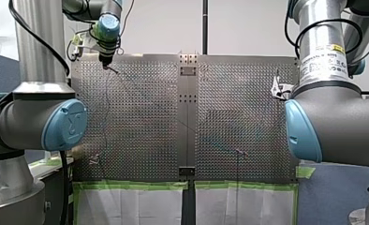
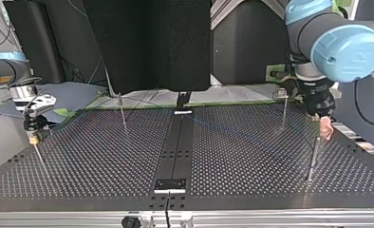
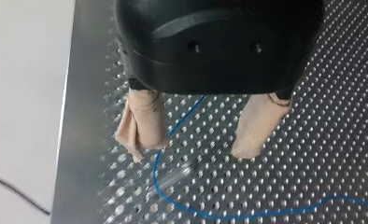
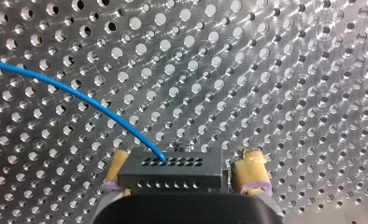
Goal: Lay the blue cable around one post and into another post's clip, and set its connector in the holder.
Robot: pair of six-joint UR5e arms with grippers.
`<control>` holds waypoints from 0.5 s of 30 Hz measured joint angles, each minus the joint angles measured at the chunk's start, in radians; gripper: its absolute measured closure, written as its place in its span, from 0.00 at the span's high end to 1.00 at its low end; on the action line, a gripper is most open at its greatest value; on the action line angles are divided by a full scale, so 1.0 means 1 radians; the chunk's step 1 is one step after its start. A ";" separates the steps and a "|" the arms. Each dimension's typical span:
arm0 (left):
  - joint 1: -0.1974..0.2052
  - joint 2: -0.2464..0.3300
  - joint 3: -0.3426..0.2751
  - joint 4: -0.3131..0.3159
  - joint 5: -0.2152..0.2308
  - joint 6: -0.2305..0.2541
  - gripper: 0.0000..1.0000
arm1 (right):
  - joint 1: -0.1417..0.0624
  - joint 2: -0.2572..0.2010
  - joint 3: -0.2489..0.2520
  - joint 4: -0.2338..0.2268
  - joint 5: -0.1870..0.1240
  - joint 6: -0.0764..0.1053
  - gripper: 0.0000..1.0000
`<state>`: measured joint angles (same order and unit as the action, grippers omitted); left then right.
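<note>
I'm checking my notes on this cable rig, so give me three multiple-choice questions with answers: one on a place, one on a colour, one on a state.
1. Where does the cable run at my left tool?
A. wound round one finger
B. between its two fingers
C. outside both fingers

2. What colour are the left tool's pads?
A. beige
B. green
C. red

3. What is my right tool doing?
A. hanging open and empty
B. gripping a post
C. gripping the connector

Answers:
1 B: the left wrist view shows the blue line passing through the gap between the open fingers.
2 A: both fingers there are wrapped in beige.
3 C: in the right wrist view the black connector sits between the yellow pads, with the cable entering it.
</note>
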<state>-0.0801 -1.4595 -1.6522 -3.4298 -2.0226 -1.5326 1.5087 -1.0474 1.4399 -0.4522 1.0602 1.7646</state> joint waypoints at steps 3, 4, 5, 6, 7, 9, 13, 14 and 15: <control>0.000 0.000 -0.028 0.028 0.029 0.010 1.00 | 0.000 0.000 0.000 0.000 0.000 0.000 1.00; 0.000 0.000 -0.036 0.037 0.038 0.010 1.00 | 0.000 0.000 0.000 0.000 0.000 0.000 1.00; 0.000 0.000 -0.045 0.046 0.046 0.009 1.00 | 0.000 0.000 0.000 0.000 0.000 0.000 1.00; 0.000 0.000 -0.056 0.056 0.057 0.005 1.00 | 0.000 0.000 0.000 0.000 0.000 0.000 1.00; 0.000 0.000 -0.064 0.065 0.065 0.001 1.00 | 0.000 0.000 0.000 0.000 0.000 0.000 1.00; -0.005 0.000 -0.083 0.084 0.084 -0.012 1.00 | 0.000 0.000 0.000 0.000 0.000 0.000 1.00; -0.032 0.000 -0.119 0.120 0.120 -0.044 1.00 | 0.000 0.000 0.000 0.000 0.000 0.000 1.00; -0.039 0.000 -0.127 0.128 0.129 -0.052 1.00 | 0.000 0.000 0.000 0.000 0.000 0.000 1.00; -0.049 -0.002 -0.138 0.139 0.139 -0.062 1.00 | 0.000 0.000 0.000 0.000 0.000 0.000 1.00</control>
<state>-0.1292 -1.4613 -1.7903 -3.2904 -1.8832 -1.5948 1.5087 -1.0474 1.4399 -0.4522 1.0602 1.7646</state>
